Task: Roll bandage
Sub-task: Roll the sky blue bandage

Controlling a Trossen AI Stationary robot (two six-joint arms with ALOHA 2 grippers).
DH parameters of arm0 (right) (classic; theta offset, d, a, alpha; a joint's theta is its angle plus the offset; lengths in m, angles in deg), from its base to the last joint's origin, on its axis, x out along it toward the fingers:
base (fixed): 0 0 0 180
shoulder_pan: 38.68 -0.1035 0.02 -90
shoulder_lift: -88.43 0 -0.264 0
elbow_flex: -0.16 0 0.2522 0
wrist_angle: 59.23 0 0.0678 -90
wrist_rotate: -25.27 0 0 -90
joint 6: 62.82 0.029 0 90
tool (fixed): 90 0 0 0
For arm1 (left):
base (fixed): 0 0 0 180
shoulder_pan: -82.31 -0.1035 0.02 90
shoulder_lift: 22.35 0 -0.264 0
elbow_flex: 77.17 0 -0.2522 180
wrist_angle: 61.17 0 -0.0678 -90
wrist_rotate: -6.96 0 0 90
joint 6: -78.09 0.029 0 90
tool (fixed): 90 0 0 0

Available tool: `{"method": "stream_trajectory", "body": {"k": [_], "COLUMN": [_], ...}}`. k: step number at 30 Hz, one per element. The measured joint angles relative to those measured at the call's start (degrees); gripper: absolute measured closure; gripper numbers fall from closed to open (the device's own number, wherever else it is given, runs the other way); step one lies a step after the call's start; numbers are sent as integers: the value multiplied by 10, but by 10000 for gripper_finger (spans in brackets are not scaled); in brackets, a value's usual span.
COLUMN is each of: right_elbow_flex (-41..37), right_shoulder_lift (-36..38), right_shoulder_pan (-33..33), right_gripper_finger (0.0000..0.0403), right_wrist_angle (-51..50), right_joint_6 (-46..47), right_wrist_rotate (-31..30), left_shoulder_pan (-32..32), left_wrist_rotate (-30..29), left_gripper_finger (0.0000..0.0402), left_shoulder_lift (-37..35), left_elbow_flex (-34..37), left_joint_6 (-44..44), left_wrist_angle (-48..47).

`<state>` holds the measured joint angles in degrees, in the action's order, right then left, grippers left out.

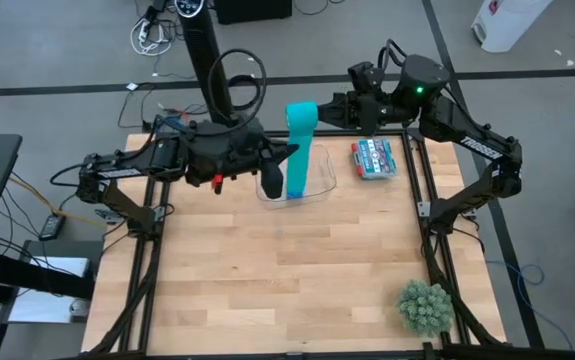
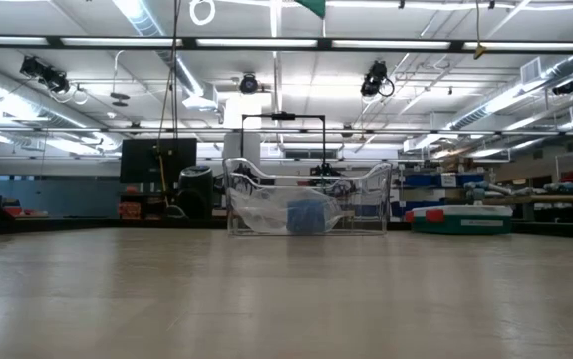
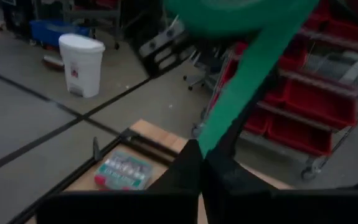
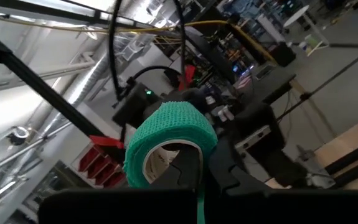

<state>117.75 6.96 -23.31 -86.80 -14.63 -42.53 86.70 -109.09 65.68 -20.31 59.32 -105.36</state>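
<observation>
**Bandage stretched between two claws above the surface**

From above, the bandage [image 1: 300, 150] ran as a teal strip over the clear tray [image 1: 321, 185]. The right claw [image 4: 198, 163] gripped its coiled end. The left claw [image 3: 202, 163] was clenched on the ribbon's tail. The low view showed the tray, the first-aid box and a tip of the bandage.

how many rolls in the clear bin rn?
1 visible: a blue roll inside the clear bin at the table's far edge. The bandage hangs above the bin, held by both grippers; it could hide anything beneath it.
</observation>
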Motion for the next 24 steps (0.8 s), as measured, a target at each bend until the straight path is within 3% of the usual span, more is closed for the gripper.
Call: {"method": "stream_trajectory", "body": {"k": [4,8,16,24], "right_elbow_flex": [0,0,0,0], "right_shoulder_lift": [1,1,1,0], "right_shoulder_pan": [10,18,2,-16], "right_gripper_finger": [403,403,403,403], "right_wrist_angle": [4,11,22,50], "right_joint_6": [23,52,62,67], "right_wrist_rotate": [27,60,79,77], "left_shoulder_pan": [0,0,-33,-52], "left_wrist_rotate": [-7,-52,-54,-23], "left_gripper_finger": [396,398,398,398], "left_shoulder_lift": [-1,-2,-2,-3], "left_elbow_flex": [0,0,0,0], "left_joint_6": [-22,-26,38,36], "left_wrist_angle": [-54,-89,4,11]}}
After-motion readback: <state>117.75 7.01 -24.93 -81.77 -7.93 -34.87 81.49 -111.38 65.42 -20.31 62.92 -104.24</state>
